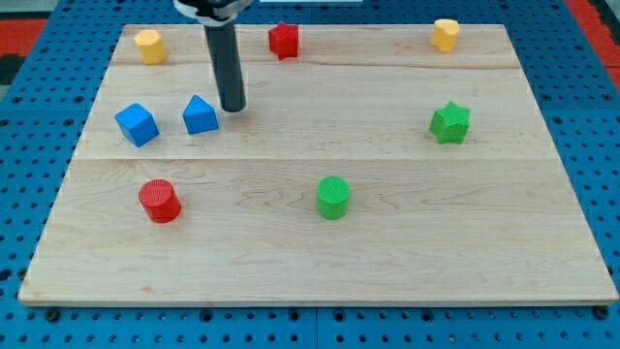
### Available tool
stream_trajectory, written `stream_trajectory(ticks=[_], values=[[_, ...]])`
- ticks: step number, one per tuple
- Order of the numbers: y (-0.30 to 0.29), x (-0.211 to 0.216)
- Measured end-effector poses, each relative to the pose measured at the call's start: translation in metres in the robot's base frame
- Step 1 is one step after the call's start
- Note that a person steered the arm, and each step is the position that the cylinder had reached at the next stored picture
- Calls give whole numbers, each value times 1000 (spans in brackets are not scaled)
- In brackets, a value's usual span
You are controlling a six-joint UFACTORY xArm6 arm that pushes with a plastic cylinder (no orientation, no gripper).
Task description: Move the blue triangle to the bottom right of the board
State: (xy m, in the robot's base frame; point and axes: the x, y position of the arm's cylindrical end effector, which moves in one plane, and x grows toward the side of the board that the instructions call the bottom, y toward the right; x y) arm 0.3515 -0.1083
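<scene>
Green cylinder [332, 197] foremost; my tip [232, 109] beside blue triangle [201, 115].

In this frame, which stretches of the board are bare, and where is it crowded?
Bare: the bottom strip below the red cylinder and green cylinder, through the bottom-right corner; also the middle between my tip and the green star. Crowded: upper left, where my tip sits right of the blue triangle, with the blue cube alongside.
</scene>
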Motion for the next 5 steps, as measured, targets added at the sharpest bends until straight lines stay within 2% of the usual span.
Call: stream_trajectory(ticks=[1,2,3,4,5], values=[[-20,-12],[-68,-22],[-84,-5],[-35,-1],[-14,17]])
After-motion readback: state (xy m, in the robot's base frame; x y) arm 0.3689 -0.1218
